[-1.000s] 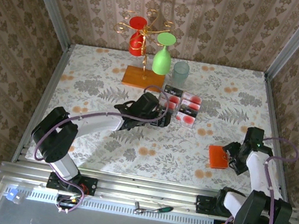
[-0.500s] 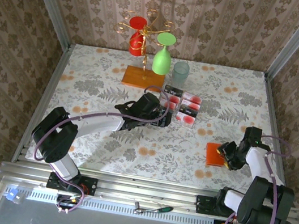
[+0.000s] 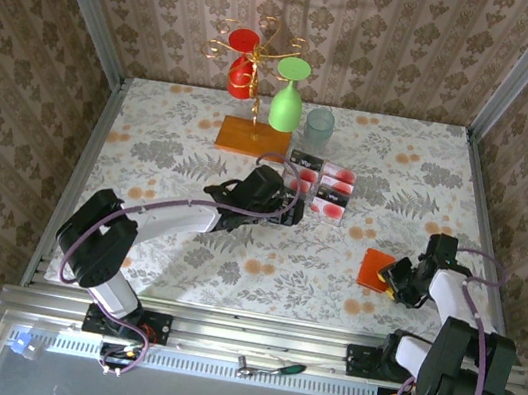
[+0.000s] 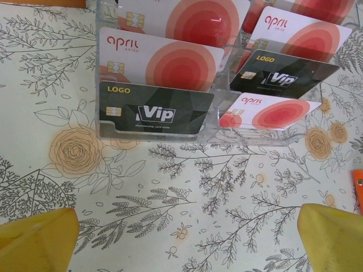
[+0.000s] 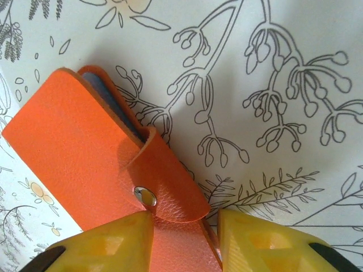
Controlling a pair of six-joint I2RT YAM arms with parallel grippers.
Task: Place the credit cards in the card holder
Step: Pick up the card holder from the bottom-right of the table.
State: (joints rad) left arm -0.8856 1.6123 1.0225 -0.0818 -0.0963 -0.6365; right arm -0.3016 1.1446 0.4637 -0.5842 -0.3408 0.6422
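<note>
Orange card holder (image 5: 85, 164) x1 on table at R gripper (image 5: 184, 226); L gripper (image 4: 187, 243) spread; ~7 cards (image 4: 164, 62).

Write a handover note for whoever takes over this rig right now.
Left gripper: open, empty, hovering just short of the rack.
Right gripper: part open, closing at the flap edge of the holder, which lies on the table.
Cards: standing in the clear rack.
Done: holder reached, not yet gripped; no card is out of the rack.
Left: grip and open the holder (its flap looks snapped shut), pull cards, insert them.
</note>
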